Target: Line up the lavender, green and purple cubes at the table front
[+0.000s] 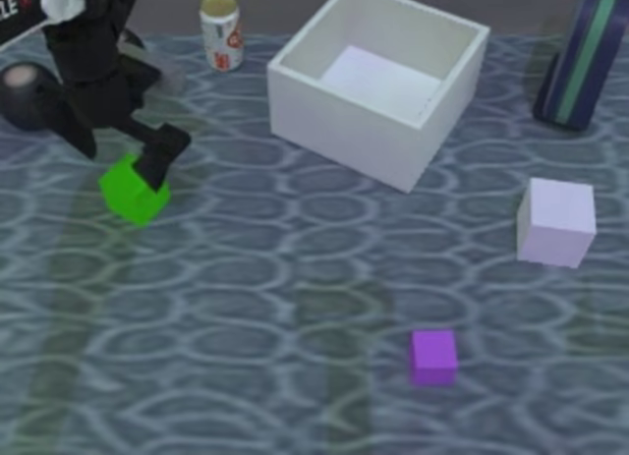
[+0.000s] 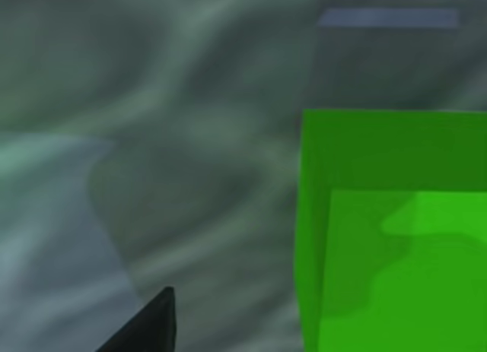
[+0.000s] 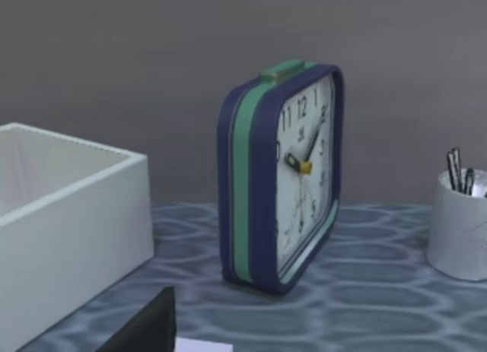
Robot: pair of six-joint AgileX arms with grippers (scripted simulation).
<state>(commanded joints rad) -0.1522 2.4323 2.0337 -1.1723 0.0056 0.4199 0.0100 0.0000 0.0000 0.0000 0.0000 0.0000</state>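
**Stock on surface: three cubes, unaligned**

Left gripper point(image 1: 147, 175): at 9 o'clock, down at green cube point(image 1: 134, 191); whether its fingers grasp it, I cannot tell. Lavender cube point(image 1: 556, 221): 3 o'clock. Purple cube point(image 1: 433, 357): 5 o'clock, near front. White box point(image 1: 378, 83): 12 o'clock. Can point(image 1: 221, 32): 11 o'clock. Clock point(image 1: 584, 57): 2 o'clock. Surface point(image 1: 295, 278): ring-patterned. Right gripper: out of top view, finger state not shown.
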